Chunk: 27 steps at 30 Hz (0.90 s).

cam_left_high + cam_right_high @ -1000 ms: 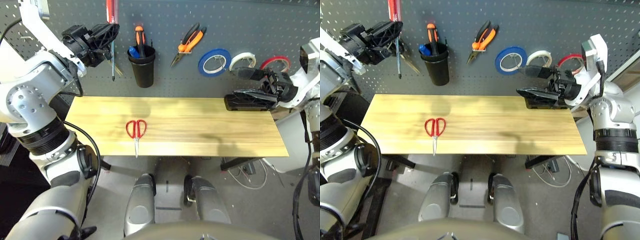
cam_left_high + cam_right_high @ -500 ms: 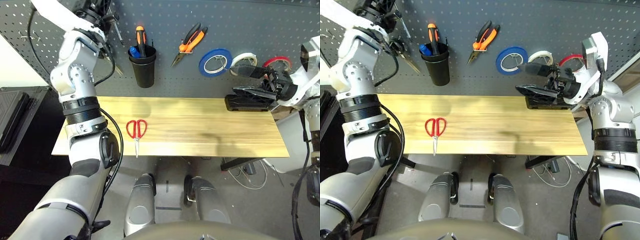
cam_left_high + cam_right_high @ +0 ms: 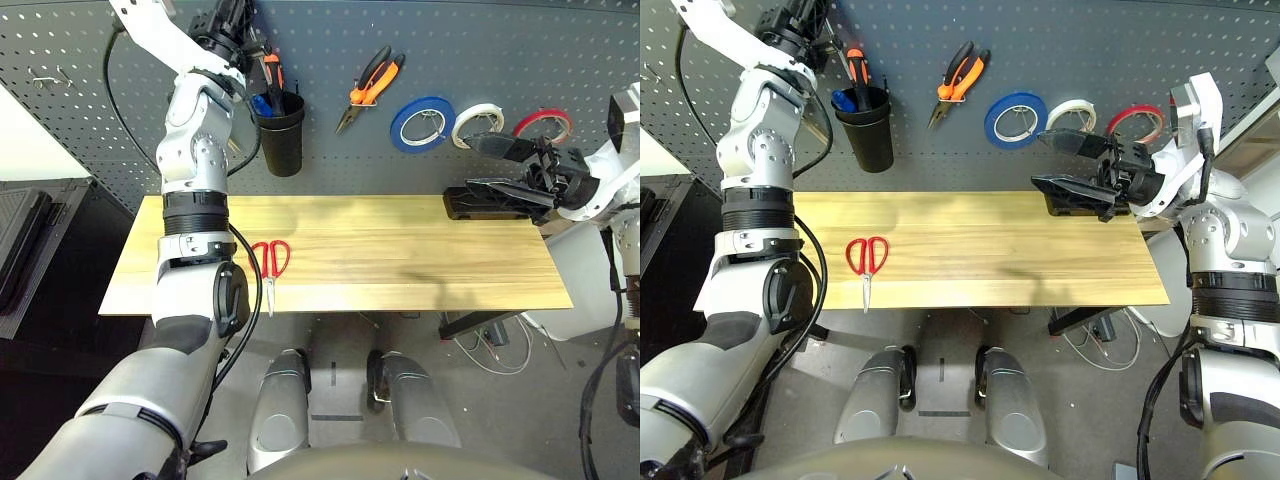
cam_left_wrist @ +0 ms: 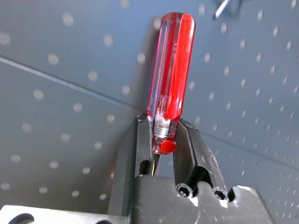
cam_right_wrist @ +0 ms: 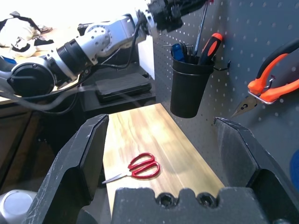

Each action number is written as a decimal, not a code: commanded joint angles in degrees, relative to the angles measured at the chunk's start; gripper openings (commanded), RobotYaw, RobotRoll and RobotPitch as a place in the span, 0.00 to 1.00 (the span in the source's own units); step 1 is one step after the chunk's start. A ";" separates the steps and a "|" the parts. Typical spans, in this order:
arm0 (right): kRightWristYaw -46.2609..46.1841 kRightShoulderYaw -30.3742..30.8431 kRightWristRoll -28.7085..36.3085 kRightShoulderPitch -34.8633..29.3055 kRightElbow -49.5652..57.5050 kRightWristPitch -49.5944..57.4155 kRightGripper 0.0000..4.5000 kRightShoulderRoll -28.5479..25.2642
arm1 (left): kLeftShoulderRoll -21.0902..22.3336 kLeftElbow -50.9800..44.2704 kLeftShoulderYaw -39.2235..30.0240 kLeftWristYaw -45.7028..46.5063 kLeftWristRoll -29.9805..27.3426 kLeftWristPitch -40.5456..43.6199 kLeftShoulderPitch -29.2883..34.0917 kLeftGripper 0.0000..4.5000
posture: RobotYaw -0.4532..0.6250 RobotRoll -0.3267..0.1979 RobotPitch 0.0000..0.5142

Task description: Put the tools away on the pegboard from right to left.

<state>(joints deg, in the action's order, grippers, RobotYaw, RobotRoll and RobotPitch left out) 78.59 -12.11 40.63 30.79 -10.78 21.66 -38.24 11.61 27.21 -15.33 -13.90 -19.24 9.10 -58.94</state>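
Left wrist view has my left hand clamped on the slim red-handled screwdriver; head view adds red-handled scissors on the wooden counter, right hand released.

Workshop — grey pegboard hung with tools, wooden bench beneath.

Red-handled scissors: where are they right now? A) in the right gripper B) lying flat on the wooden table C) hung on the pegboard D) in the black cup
B: the red-handled scissors lie flat on the wooden table, clear of both grippers.
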 commanded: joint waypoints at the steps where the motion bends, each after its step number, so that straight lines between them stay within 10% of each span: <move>1: -1.34 -1.63 1.62 0.65 1.45 0.75 1.00 0.57 | 0.14 0.41 1.59 -0.25 1.42 0.06 2.22 0.16 | 0.35 0.62 0.21; 3: -1.39 -1.37 1.64 0.79 1.49 0.67 1.00 0.54 | 0.34 -0.13 2.46 -0.58 1.92 0.53 3.07 0.16 | 0.35 0.62 0.21; 13: -1.59 -0.83 1.63 1.07 1.47 0.40 1.00 0.72 | 8.13 -9.60 5.40 -3.00 5.06 5.56 5.98 0.97 | 0.36 0.62 0.20; 21: 0.87 2.50 -1.45 -0.28 0.36 -0.95 1.00 0.97 | 22.74 -30.93 2.30 -12.64 -5.52 29.29 9.61 0.98 | 0.41 0.62 0.21; 27: 3.55 6.57 -5.01 -1.50 -0.97 -3.14 1.00 1.56 | 33.25 -47.86 -3.13 -21.02 -25.65 55.47 20.60 0.98 | 0.45 0.62 0.21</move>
<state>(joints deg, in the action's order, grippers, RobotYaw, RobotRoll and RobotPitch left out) 81.17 -6.88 37.10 29.96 -11.23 19.73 -36.76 43.70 -16.29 -18.49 -32.33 -39.27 57.02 -41.02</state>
